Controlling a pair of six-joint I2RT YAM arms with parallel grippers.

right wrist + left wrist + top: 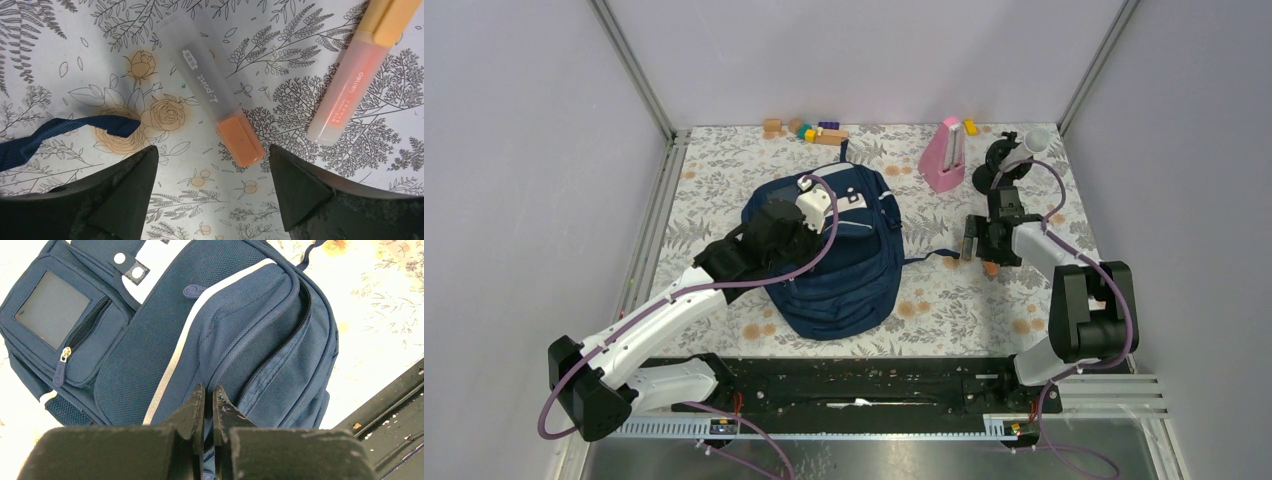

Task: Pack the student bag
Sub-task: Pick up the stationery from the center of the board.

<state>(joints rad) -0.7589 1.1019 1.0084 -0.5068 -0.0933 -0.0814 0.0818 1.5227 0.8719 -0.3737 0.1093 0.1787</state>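
Navy student bag lies flat mid-table, to the left of the right arm. Left gripper, fingers pressed shut, grips the edge of its zip opening. Right gripper is spread wide just above an orange-tipped pen, whose long axis points away between the fingers. Only the right wrist view shows a second pen beside it

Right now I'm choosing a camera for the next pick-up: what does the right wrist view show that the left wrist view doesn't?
Right wrist only: two highlighter pens, a frosted grey one with an orange tip and a pale orange one, under the open right hand. Left wrist only: the navy blue striped fabric backpack's body and pockets, under the shut left hand. Both: the floral table cover and navy bag fabric.
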